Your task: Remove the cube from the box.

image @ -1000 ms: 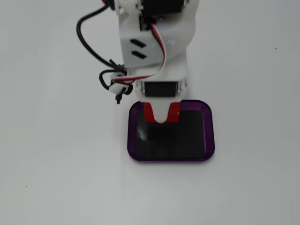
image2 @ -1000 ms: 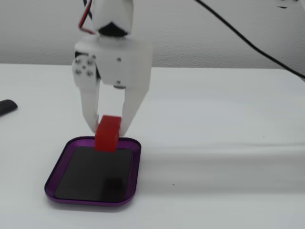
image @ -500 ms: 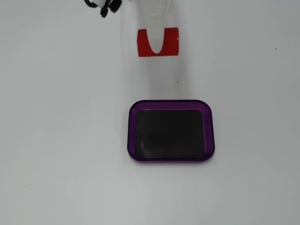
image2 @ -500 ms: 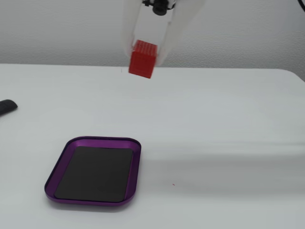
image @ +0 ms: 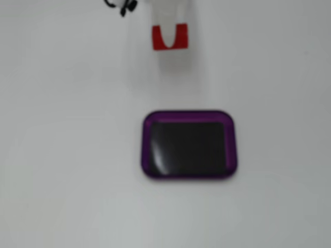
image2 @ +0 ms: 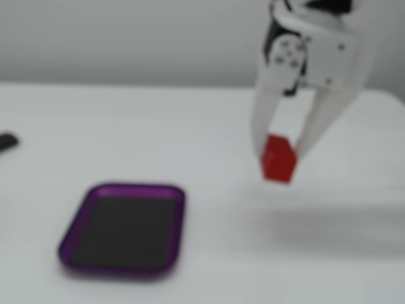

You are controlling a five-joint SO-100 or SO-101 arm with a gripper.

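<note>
The red cube (image2: pixel 278 158) is held between the fingers of my white gripper (image2: pixel 280 155), lifted above the white table to the right of the box. In a fixed view from above, the cube (image: pixel 181 37) shows near the top edge, partly covered by a white finger, with the gripper (image: pixel 169 33) around it. The box (image: pixel 189 145) is a purple-rimmed tray with a black bottom and nothing in it; it also shows in a fixed view from the side (image2: pixel 124 228), at lower left, well apart from the gripper.
A small dark object (image2: pixel 7 141) lies at the left edge of the table in a fixed view. Black cables (image: pixel 121 5) show at the top edge in a fixed view. The table is plain white.
</note>
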